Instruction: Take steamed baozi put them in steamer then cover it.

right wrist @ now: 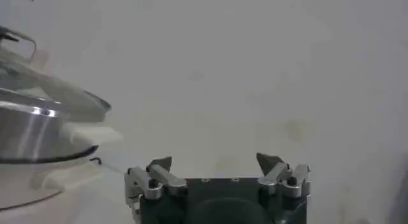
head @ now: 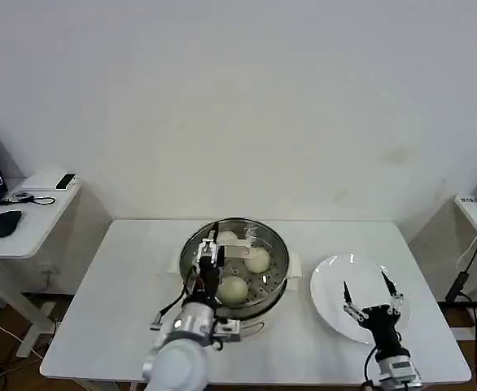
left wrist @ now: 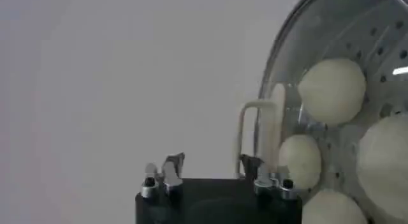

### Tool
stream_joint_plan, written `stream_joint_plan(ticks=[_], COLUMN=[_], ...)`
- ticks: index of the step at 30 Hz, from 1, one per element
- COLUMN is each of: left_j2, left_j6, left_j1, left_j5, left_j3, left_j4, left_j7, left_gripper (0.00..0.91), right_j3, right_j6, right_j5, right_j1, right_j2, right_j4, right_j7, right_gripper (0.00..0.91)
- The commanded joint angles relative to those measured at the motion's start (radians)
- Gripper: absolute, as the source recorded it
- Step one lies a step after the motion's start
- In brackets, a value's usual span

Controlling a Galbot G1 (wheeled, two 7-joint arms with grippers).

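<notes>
The left gripper [head: 210,262] hovers over the near-left part of the steamer [head: 277,287], and its fingers [left wrist: 173,164] stand spread apart with nothing between them; in the left wrist view the white bar handle [left wrist: 258,133] of the cover [left wrist: 331,27] lies just beyond the fingertips, not gripped. The clear glass cover sits on the steamer, though whether it rests fully flat on the rim cannot be told. Through the glass the steamed baozi [head: 234,289] lie on the perforated tray: one close to the near rim, one [head: 257,260] toward the middle, another [head: 226,239] toward the far left side, and the left wrist view shows four [left wrist: 332,90] of the buns under the lid. The steamer stands at about the middle of the desk [head: 124,277], a little nearer its far edge. The right gripper [head: 371,300] hangs over the white plate [head: 336,285] near the right edge of the desk, well apart from the steamer, its fingers [right wrist: 160,164] wide open and holding nothing. The plate is bare white.
</notes>
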Motion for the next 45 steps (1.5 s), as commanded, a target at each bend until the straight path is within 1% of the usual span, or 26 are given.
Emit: stream_joint_plan(ticks=[1,3,4,5,6,7,8,10,11,13,14,15,16,17,18,19,20,23,26,29,31,33,37,40,41,45], left_j2=[0.061,0.065,0.054,0.038,0.019,-0.010,-0.005,-0.008,-0.010,-0.010,-0.013,-0.015,-0.026,-0.027,-0.028,-0.039,-0.037,-0.031,-0.027,-0.038,-0.051,-0.050,-0.049,-0.052,-0.054,-0.060], left_j6=[-0.120,-0.197,-0.313,-0.376,-0.444,-0.472,-0.493,-0.539,-0.550,-0.542,-0.535,-0.543,-0.575,-0.639,-0.656,-0.667,-0.684,-0.693,-0.688,-0.670,-0.651,-0.609,-0.610,-0.583,-0.586,-0.588], left_j1=[0.338,0.391,0.399,0.402,0.404,0.406,0.412,0.443,0.452,0.491,0.504,0.509,0.533,0.549,0.555,0.580,0.601,0.642,0.663,0.662,0.660,0.669,0.683,0.677,0.673,0.676], left_j5=[-0.497,-0.739,-0.948,-1.053,-1.108,-1.215,-1.337,-1.465,-1.475,-1.524,-1.519,-1.521,-1.520,-1.520,-1.511,-1.486,-1.470,-1.458,-1.470,-1.470,-1.469,-1.478,-1.482,-1.513,-1.508,-1.496], left_j3=[-0.229,-0.302,-0.372,-0.401,-0.458,-0.509,-0.540,-0.614,-0.632,-0.655,-0.663,-0.667,-0.674,-0.671,-0.670,-0.674,-0.671,-0.668,-0.686,-0.712,-0.729,-0.732,-0.743,-0.753,-0.755,-0.754], left_j4=[-0.175,-0.159,-0.109,-0.083,-0.046,-0.015,0.012,0.037,0.035,0.026,0.023,0.020,0.009,0.004,-0.002,-0.013,-0.017,-0.012,0.014,0.023,0.016,-0.001,0.002,0.011,0.015,0.007], left_j7=[-0.215,-0.302,-0.373,-0.389,-0.406,-0.430,-0.456,-0.464,-0.466,-0.440,-0.436,-0.436,-0.417,-0.419,-0.423,-0.413,-0.419,-0.422,-0.417,-0.382,-0.363,-0.355,-0.345,-0.337,-0.337,-0.332], left_gripper=[0.907,0.907,0.907,0.907,0.907,0.907,0.907,0.907,0.907,0.907,0.907,0.907,0.907,0.907,0.907,0.907,0.907,0.907,0.907,0.907,0.907,0.907,0.907,0.907,0.907,0.907], right_j3=[-0.010,-0.010,-0.007,-0.004,0.001,0.001,-0.008,-0.031,-0.038,-0.051,-0.057,-0.060,-0.063,-0.063,-0.064,-0.060,-0.052,-0.028,-0.018,-0.023,-0.036,-0.044,-0.048,-0.064,-0.072,-0.104], right_j6=[-0.018,-0.026,-0.034,-0.038,-0.047,-0.060,-0.081,-0.131,-0.149,-0.168,-0.192,-0.197,-0.224,-0.241,-0.252,-0.290,-0.294,-0.281,-0.270,-0.231,-0.227,-0.224,-0.231,-0.258,-0.266,-0.263], right_j5=[0.072,0.097,0.137,0.153,0.174,0.203,0.224,0.240,0.249,0.260,0.276,0.282,0.317,0.338,0.363,0.388,0.383,0.352,0.357,0.373,0.372,0.371,0.373,0.367,0.373,0.371], right_j1=[-0.016,-0.033,-0.042,-0.052,-0.061,-0.066,-0.066,-0.072,-0.079,-0.099,-0.109,-0.116,-0.133,-0.142,-0.153,-0.176,-0.186,-0.200,-0.213,-0.224,-0.228,-0.226,-0.225,-0.221,-0.217,-0.214], right_j2=[-0.037,-0.060,-0.076,-0.085,-0.094,-0.102,-0.097,-0.090,-0.096,-0.103,-0.109,-0.116,-0.126,-0.131,-0.137,-0.152,-0.158,-0.167,-0.169,-0.174,-0.175,-0.172,-0.172,-0.172,-0.173,-0.170], right_j4=[-0.010,-0.005,0.003,0.005,0.014,0.019,0.025,0.048,0.050,0.063,0.067,0.071,0.085,0.094,0.106,0.126,0.132,0.126,0.120,0.116,0.119,0.120,0.121,0.122,0.124,0.132], right_j7=[0.002,-0.002,-0.003,-0.006,-0.009,-0.010,-0.009,-0.008,-0.006,-0.003,-0.003,-0.002,-0.001,-0.003,-0.005,-0.011,-0.014,-0.026,-0.039,-0.080,-0.088,-0.084,-0.076,-0.056,-0.042,-0.018], right_gripper=[0.907,0.907,0.907,0.907,0.907,0.907,0.907,0.907,0.907,0.907,0.907,0.907,0.907,0.907,0.907,0.907,0.907,0.907,0.907,0.907,0.907,0.907,0.907,0.907,0.907,0.907])
